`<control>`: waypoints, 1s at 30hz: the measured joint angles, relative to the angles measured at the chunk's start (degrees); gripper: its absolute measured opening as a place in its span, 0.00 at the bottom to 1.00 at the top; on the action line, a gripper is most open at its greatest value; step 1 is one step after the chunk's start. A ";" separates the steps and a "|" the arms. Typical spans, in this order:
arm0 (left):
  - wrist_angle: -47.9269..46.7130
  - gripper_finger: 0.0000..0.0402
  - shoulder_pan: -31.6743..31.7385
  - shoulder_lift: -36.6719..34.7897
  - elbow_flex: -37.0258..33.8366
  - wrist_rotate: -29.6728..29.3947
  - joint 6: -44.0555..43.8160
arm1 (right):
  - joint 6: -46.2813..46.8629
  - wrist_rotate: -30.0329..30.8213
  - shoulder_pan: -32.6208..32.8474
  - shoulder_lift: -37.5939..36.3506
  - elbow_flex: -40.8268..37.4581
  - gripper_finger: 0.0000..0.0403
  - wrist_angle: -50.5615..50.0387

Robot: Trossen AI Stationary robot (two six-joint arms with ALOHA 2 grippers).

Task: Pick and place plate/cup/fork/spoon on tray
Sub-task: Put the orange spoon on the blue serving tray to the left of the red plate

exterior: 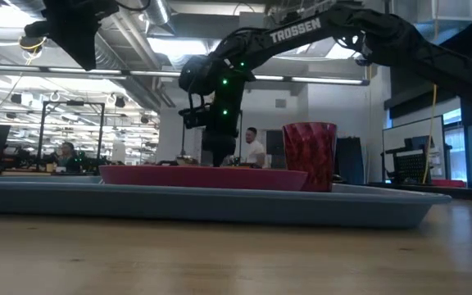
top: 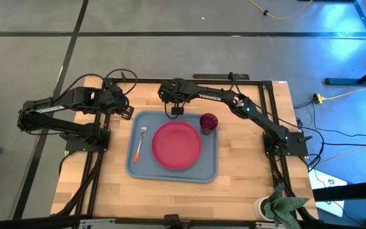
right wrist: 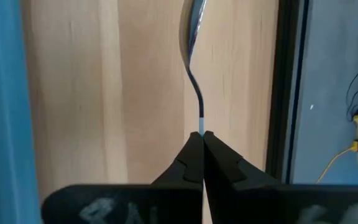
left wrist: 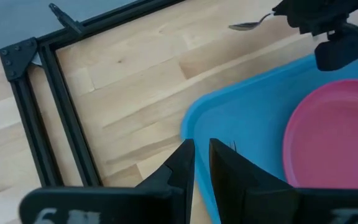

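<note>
1. The tray (top: 173, 170) lies on the table (top: 246, 191), bearing the plate (top: 176, 145), the fork (top: 138, 145) and the cup (top: 208, 121).
2. The right gripper (right wrist: 202, 134), above the tray's far edge, pinches the spoon (right wrist: 192, 37).
3. The left gripper (left wrist: 201, 147), fingers narrowly apart and empty, hovers at the tray's far left corner.

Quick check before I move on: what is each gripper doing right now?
Left gripper: nearly closed, holding nothing, near the blue-grey tray's corner.
Right gripper: shut on the silver-bowled, light-blue-handled spoon, above the table beside the tray.
</note>
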 joint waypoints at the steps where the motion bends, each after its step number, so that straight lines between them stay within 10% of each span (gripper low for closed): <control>1: -0.03 0.10 0.00 0.00 0.00 -0.03 0.39 | -0.29 0.21 0.10 0.03 0.00 0.00 0.05; 15: 0.85 0.10 0.06 0.16 0.00 -4.13 7.97 | -4.17 2.09 2.27 -0.36 0.00 0.00 0.50; 30: 7.45 0.03 0.40 3.94 0.00 -3.55 46.55 | -9.17 6.52 4.51 -0.92 1.05 0.00 -1.12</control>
